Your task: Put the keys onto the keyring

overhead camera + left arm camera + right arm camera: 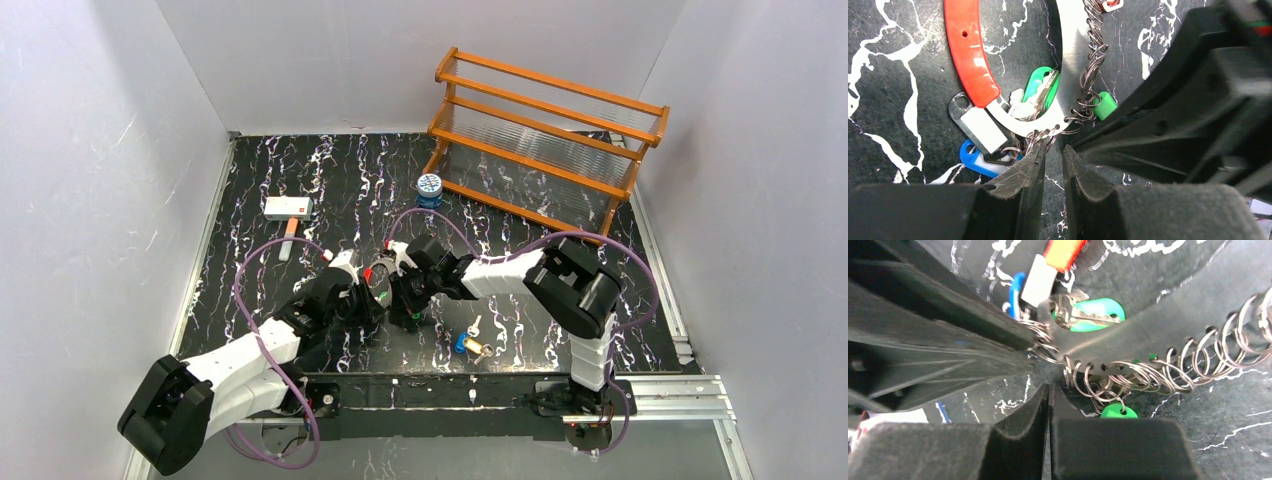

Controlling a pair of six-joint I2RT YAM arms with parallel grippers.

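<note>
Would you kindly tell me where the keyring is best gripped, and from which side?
Probably the orange section of the keyring: it is a broad, smooth arc, free of the small split rings and the green key that crowd the silvery band. Come from above, straddling the arc, since it seems to have free space on both sides.

No text or number can be read. A red mark is seen on the white box (288,207), too small to be made out.
</note>
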